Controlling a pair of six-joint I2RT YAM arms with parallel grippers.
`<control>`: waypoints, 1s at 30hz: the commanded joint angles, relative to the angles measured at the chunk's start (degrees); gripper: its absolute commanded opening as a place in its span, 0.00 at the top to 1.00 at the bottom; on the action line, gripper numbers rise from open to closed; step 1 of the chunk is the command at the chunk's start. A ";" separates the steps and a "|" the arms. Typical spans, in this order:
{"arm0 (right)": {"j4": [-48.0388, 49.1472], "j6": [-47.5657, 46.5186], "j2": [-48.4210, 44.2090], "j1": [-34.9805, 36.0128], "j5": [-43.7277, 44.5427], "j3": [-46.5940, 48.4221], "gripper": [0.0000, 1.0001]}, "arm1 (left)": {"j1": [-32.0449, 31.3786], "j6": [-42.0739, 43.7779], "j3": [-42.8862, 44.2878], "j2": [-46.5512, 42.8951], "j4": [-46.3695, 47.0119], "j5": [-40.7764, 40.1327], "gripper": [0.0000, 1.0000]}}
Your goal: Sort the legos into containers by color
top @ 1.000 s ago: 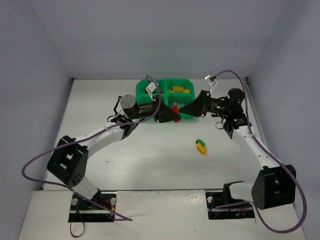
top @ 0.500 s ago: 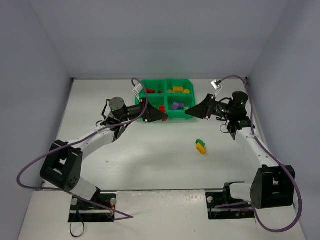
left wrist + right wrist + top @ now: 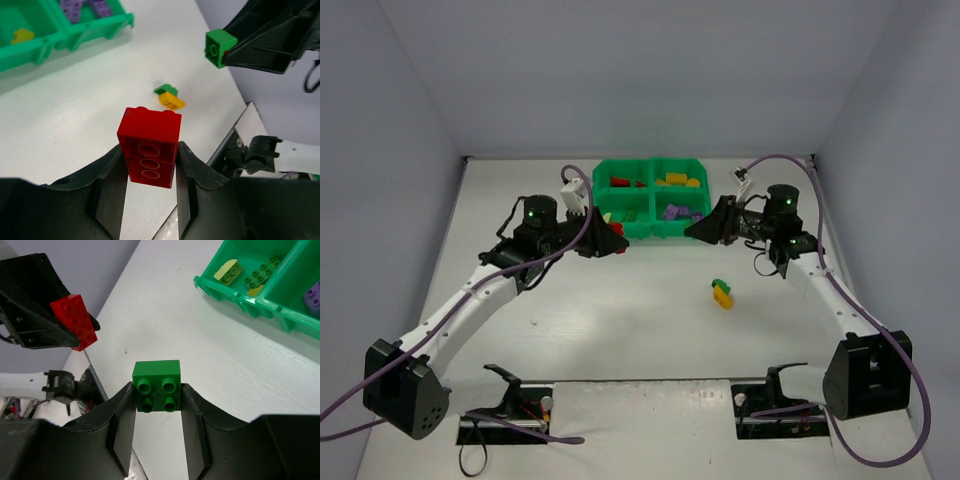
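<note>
- Red brick (image 3: 149, 147), an oblong block, sits clamped between the narrow-set fingers of the left gripper (image 3: 616, 240). That gripper has pulled back leftward from the tray front, where it hovered a second ago.
- Bright green tray (image 3: 651, 163), at the back centre of the table (image 3: 570, 300), is now uncovered. It holds red legos back left, yellow back right, green and lime front left, and purple front right.
- Beside the tray's front right corner, the right gripper (image 3: 693, 231) has also backed off slightly. Its jaws pinch a square green brick (image 3: 156, 385).
- Further right and nearer, a loose pair (image 3: 722, 292) of one green and one yellow brick, touching, lies well in front of the tray, unmoved.
- Judging from this, neither held brick has been dropped yet. Red belongs back left and green front left, and the loose pair remains to collect.
- Overhead view alone shows all four compartments and both arms, but the green brick is lost against the tray's colour.
- Left wrist view alone shows the red brick's hollow underside, with the right gripper's load opposite it.
- Right wrist view alone shows the green brick's four studs and the red brick's studded top.
</note>
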 commanded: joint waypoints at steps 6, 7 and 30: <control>-5.65 -7.68 0.30 9.80 21.35 5.59 1.00 | 0.02 4.66 2.20 -3.80 -14.18 -11.85 1.00; -5.83 -7.86 0.74 10.42 22.59 5.86 1.00 | 0.11 4.75 2.20 -3.97 -14.72 -12.38 1.00; -10.05 -11.29 13.39 22.64 42.20 18.16 1.00 | 0.03 4.48 0.09 -8.63 -22.10 -18.36 1.00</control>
